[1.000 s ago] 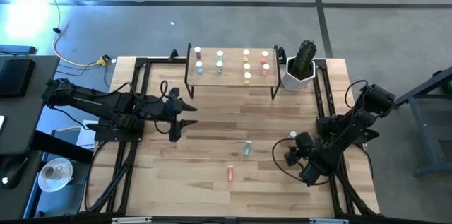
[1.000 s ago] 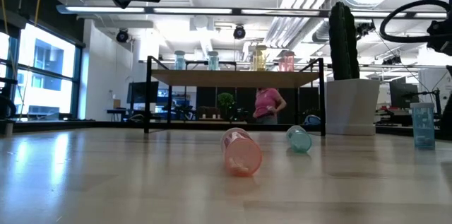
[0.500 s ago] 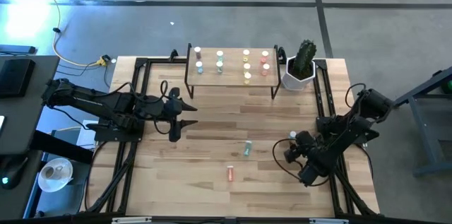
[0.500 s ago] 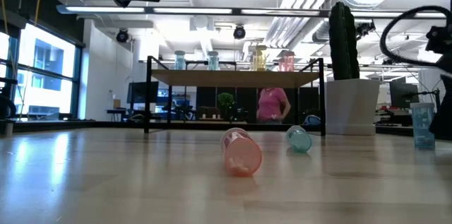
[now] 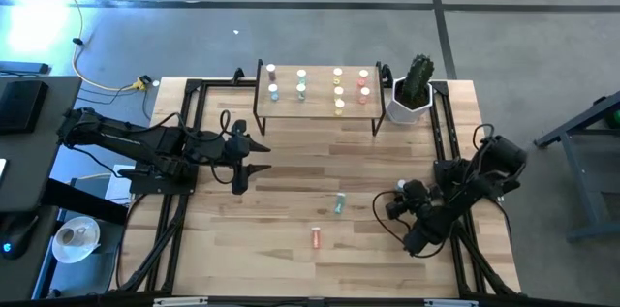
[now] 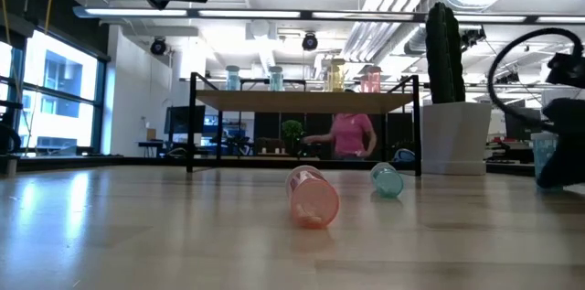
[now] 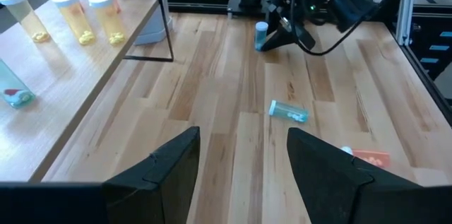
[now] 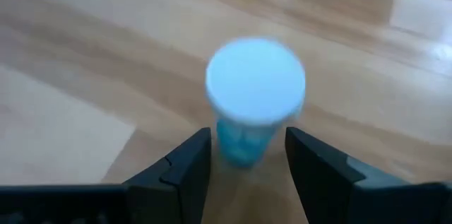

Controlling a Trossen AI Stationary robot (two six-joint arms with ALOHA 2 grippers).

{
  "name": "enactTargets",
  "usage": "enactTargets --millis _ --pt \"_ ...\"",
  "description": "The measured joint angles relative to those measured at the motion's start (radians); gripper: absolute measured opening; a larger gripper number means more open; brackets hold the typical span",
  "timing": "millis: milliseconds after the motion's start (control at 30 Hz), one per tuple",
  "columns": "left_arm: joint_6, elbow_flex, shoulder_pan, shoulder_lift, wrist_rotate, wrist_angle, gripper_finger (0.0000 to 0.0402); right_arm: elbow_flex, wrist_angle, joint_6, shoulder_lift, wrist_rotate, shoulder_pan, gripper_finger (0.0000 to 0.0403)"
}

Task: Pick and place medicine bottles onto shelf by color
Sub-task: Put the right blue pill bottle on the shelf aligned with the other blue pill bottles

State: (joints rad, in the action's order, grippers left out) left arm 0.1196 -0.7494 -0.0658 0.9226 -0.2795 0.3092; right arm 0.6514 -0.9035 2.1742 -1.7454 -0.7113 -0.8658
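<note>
Nowhere legible txt; right gripper (image 8: 244, 155) jaws spread round upright blue bottle (image 8: 253, 100), left's spread.

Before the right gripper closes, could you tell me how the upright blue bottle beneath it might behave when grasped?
The blue bottle stands upright between the open fingers of the right gripper, tall for its base, so a one-sided touch could tip it. It looks like a small, light plastic cylinder, probably easy to lift. Once tipped, it would likely roll, like the green bottle lying on the table.
</note>
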Motion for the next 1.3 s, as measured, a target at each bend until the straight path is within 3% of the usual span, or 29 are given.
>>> enactTargets --millis 467,833,1300 --pt "-0.021 0.000 0.000 0.000 -0.023 0.000 0.0204 0.001 0.010 -0.036 -0.014 0.004 0.039 0.0170" --pt "-0.020 0.000 0.000 0.000 -0.024 0.001 0.0204 0.001 0.026 -0.036 -0.014 -0.017 0.039 0.0086" --pt "-0.049 0.000 0.000 0.000 0.042 0.013 0.0204 0.086 0.047 -0.043 -0.014 -0.062 0.063 0.0087"
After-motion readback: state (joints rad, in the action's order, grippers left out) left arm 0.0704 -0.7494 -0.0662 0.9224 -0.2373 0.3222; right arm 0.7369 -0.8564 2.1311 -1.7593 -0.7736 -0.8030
